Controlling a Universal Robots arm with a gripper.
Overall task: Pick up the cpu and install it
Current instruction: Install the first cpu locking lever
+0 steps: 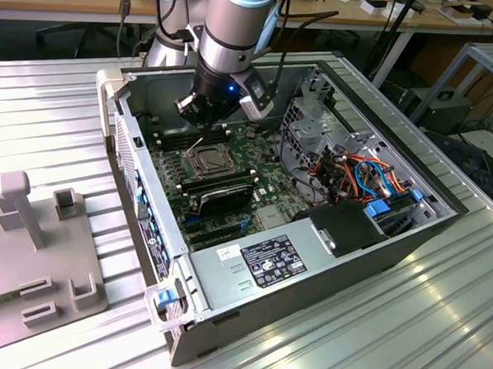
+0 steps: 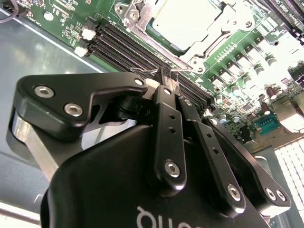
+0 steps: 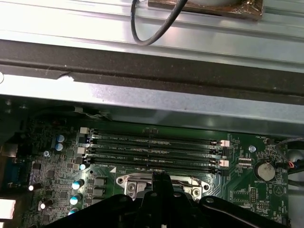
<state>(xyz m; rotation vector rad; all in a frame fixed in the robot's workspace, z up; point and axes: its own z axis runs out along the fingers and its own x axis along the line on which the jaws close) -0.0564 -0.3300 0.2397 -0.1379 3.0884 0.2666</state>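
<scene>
Exterior view: we are looking at an open computer case (image 1: 251,259) lying on its side on a ribbed metal desk (image 1: 52,100), with the arm reaching down into it. The pincer (image 1: 202,116) is hanging just above the green motherboard (image 1: 259,181), near the metal-framed socket (image 1: 208,158) and the empty memory slots (image 1: 176,135) behind it.

In the second wrist view, we are seeing the pincer (image 2: 167,75) with its two fingers (image 2: 166,95) clenched together at the tips, with nothing visible between them. The tips are sitting over the memory slots (image 2: 128,45), just beside the socket. The cpu (image 2: 183,19) is lying flat inside the socket, its pale metal top facing up and framed by the metal latch plate (image 2: 216,35).

In the first wrist view, we are seeing the four memory slots (image 3: 152,149) running side by side, a round coin battery (image 3: 265,171) near one end, and the case wall (image 3: 152,57) beyond.
</scene>
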